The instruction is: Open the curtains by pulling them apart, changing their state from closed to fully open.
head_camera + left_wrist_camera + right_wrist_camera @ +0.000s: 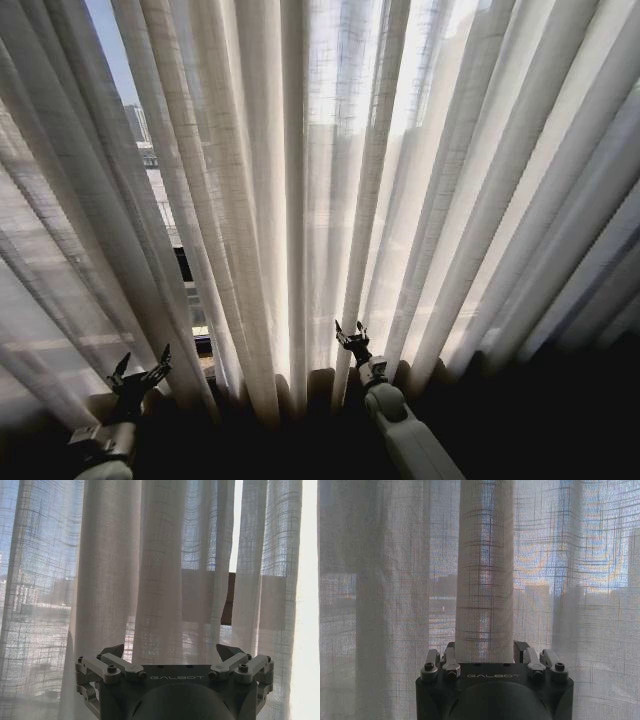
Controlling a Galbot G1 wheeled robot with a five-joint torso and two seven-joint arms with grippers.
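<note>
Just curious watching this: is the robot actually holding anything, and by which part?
The right gripper has one vertical pleat of the sheer curtains between its fingers, low on the fabric. The left gripper is open, holding nothing.

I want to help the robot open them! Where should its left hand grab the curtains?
Probably one upright pleat of the curtains straight ahead of the open left hand, coming front-on with a finger either side. The folds hang narrow and vertical; the right hand already straddles one that way.

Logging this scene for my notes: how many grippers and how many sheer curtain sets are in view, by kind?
Grippers: 2 (left gripper, right gripper)
Sheer white curtains: 1 set
Total: 3
</note>
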